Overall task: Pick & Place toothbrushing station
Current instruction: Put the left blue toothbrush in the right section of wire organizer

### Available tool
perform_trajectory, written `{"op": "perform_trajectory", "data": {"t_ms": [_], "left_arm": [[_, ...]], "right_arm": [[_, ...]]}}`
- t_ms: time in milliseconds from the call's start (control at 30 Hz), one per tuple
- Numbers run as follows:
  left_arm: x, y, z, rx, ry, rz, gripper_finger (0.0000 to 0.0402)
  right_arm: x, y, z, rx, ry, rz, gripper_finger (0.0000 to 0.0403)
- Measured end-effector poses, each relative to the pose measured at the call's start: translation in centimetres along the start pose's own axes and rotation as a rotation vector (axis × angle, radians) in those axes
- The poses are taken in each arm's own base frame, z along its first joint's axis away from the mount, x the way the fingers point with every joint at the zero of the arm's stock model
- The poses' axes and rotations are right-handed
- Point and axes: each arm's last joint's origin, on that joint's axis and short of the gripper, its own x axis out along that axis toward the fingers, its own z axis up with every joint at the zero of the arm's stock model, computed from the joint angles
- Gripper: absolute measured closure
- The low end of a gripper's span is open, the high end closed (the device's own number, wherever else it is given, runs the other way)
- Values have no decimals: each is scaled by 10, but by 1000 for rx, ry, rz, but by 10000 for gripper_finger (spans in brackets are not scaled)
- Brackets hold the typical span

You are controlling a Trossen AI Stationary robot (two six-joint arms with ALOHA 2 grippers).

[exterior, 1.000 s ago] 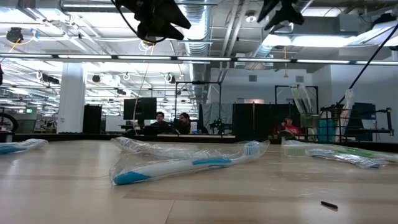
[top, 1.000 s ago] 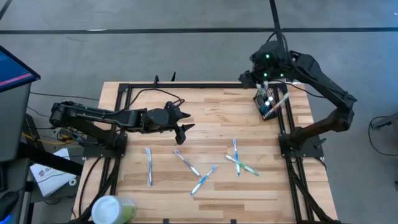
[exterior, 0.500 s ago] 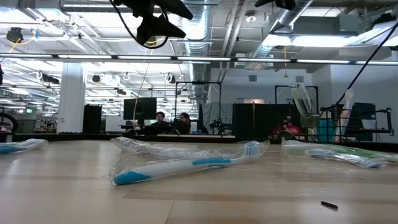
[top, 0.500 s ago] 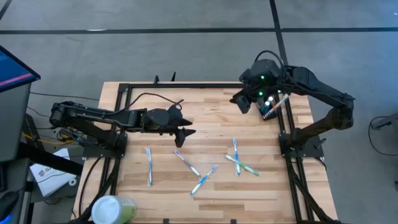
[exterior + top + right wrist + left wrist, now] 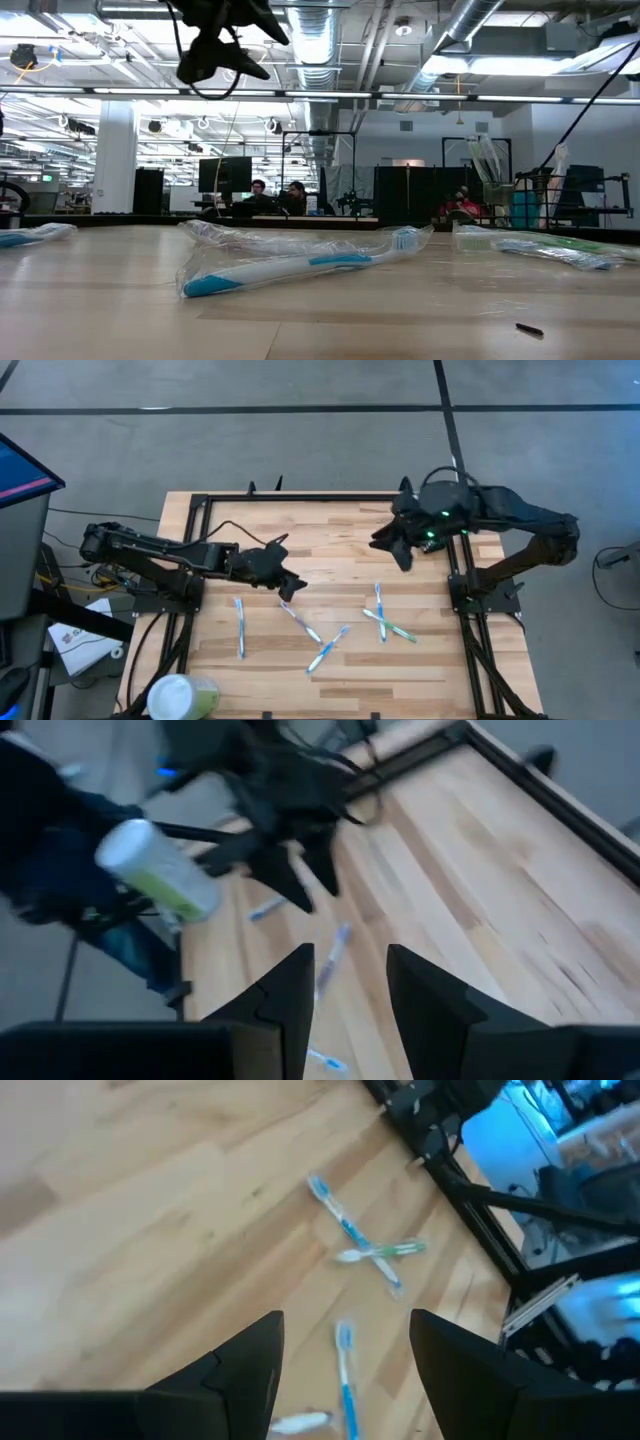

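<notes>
Wooden surface point(image 5: 330, 530) seen from above. The right arm reaches over its far right edge, and the toothbrushing station is partly hidden beneath that arm. The right hand point(image 5: 395, 548) is spread and empty, with a crossed pair of toothbrushes point(image 5: 385, 622) nearer than it. The left hand point(image 5: 288, 582), also spread and empty, hovers mid-surface. It is just beyond the closest toothbrush point(image 5: 300, 622), which slants from far-left to near-right.

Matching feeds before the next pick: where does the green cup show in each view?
High: cup at bottom left, by the table's corner.
Low: not in it.
Left wrist: not in it.
Right wrist: cup beyond the left gripper.
Shared landmark: the left gripper, seen in high and right wrist views.
</notes>
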Motion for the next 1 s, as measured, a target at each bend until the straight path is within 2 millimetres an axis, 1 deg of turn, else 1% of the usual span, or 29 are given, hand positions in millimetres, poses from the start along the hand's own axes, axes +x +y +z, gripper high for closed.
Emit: {"op": "perform_trajectory", "data": {"t_ms": [100,233,367,500,600,667,733,833,900,1000], "left_arm": [[-1,0,-4,-80,19,17,188],[-3,0,-12,-147,50,48,188],[-5,1,-23,-212,99,100,188],[-9,6,-33,-293,173,177,188],[-12,10,-41,-354,255,241,188],[-14,12,-46,-384,307,269,188],[-16,13,-50,-399,344,298,188],[-19,15,-55,-422,394,341,188],[-21,19,-59,-445,436,392,188],[-26,27,-66,-523,512,531,188]], "right_arm": [[-11,11,-2,-42,-42,62,283],[-19,23,-8,-83,-56,104,283],[-22,37,-16,-122,-67,94,283],[-25,51,-25,-157,-70,134,283],[-12,59,-37,-150,-66,171,283],[-1,61,-49,-137,-54,187,283],[6,63,-59,-97,-78,224,283],[17,63,-73,-28,-121,335,283],[21,62,-80,16,-159,444,283],[16,58,-83,70,-265,560,283]]}}
